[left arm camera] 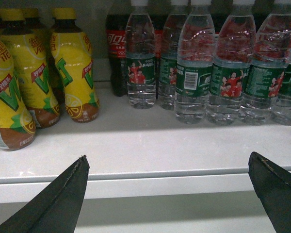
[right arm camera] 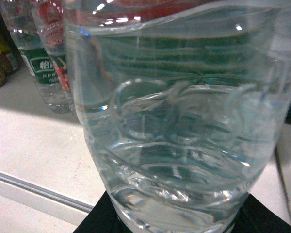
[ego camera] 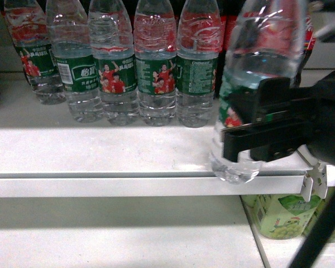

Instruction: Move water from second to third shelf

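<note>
One water bottle (ego camera: pixel 257 84) sits squeezed tight inside the right gripper (ego camera: pixel 262 131), at the shelf's (ego camera: pixel 100 151) front edge.

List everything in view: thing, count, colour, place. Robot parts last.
held water bottle: one, clear with green label, at the shelf's front edge, right
water bottles: five in the head view, clear, green labels, row on the shelf
cola bottle: at least one, dark, red label, behind the waters
lemon tea bottles: at least three, yellow, shelf's left
green cartons: light green, lower shelf, right
shelf: white
right hand: black, shut on the held bottle
left hand: black, open, empty
</note>
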Controlling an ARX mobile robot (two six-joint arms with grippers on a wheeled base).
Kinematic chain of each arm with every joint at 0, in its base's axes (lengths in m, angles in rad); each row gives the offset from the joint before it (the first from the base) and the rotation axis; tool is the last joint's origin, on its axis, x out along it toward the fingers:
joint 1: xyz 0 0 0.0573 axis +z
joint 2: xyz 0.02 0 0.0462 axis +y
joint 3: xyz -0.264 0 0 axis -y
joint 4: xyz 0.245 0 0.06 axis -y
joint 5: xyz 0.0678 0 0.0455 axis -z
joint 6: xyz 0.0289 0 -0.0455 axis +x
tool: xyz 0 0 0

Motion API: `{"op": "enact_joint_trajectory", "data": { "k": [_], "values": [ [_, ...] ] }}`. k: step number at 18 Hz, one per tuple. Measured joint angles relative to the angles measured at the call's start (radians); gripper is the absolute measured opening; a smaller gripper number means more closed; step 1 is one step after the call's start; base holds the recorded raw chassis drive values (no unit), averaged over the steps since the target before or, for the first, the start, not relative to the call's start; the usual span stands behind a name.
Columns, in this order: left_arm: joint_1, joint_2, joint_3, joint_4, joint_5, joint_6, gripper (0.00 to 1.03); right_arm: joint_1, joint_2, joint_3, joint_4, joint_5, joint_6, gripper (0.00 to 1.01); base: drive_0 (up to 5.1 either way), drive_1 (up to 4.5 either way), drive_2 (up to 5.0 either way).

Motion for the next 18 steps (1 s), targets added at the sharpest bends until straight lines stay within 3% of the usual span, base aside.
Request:
{"op": "enact_joint_trajectory", "data": {
  "k": [4,9,12,16,18],
  "values": [
    [0.000,0.000,0.000,0.000,0.000,0.000,0.98,-0.123,-0.232,-0.120,-0.037,-0.054,-0.001,0.37,0.0,0.00,0.0],
    [0.000,0.000,0.000,0.000,0.000,0.000,0.98,-0.313,-0.535,-0.212,-0.189,-0.088,-0.025,0.37,0.0,0.00,0.0],
    [0.000,0.000,0.000,0.000,0.000,0.000,0.98,-0.390,-0.682,-0.212,-0.293,-0.146,-0.032,0.37,0.0,0.00,0.0],
    [0.000,0.000,0.000,0.000,0.000,0.000,0.98,-0.508,-0.804,-0.161,-0.558,-0.253,-0.031,0.37,0.0,0.00,0.0],
    [0.000,0.000,0.000,0.000,0.000,0.000,0.98,-0.627,-0.859,-0.131,-0.653,-0.344,-0.029,0.37,0.0,0.00,0.0]
  ]
}}
